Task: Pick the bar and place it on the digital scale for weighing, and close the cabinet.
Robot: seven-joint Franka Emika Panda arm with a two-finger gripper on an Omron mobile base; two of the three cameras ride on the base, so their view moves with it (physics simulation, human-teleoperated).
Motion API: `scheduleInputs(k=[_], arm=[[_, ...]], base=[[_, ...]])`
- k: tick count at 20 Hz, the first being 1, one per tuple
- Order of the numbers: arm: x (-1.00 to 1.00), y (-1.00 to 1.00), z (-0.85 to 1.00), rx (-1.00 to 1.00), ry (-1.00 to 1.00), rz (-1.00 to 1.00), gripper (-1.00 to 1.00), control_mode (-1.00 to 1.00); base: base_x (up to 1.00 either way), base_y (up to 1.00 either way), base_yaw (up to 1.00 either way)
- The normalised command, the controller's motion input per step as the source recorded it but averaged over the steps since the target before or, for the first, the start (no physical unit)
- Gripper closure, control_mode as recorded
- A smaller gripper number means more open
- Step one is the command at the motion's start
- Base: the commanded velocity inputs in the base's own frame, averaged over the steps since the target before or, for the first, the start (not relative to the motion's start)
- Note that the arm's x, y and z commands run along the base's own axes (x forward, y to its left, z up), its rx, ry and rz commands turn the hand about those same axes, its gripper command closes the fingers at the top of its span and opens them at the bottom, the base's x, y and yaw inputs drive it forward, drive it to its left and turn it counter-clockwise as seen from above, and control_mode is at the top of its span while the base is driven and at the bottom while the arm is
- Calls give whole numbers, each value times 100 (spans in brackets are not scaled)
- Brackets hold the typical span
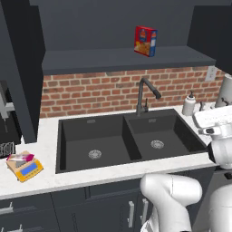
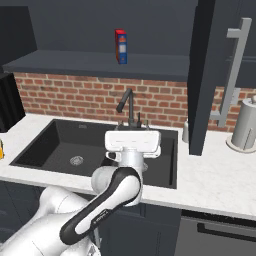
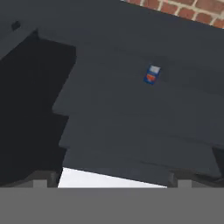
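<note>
The little pink and white bar already lies on the orange scale, at the left of the tabletop. It looks light, thin and crinkly. The cabinet door stands open; its long silver handle is the place to push. The hand is wide open and holds nothing. The red and blue box has writing too small to read.

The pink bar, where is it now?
In the left base view, the bar lies on the scale, on the counter left of the sink.
</note>
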Motion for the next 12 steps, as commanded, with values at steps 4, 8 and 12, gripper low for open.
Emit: scheduleInputs(k=[4, 8, 12], arm=[[5, -65, 0, 10, 13, -15, -100, -100], [0, -56, 0, 12, 0, -9, -100, -100], [0, -43, -7, 9, -1, -7, -100, -100]], base=[[0, 0, 0], [0, 0, 0], [0, 0, 0]])
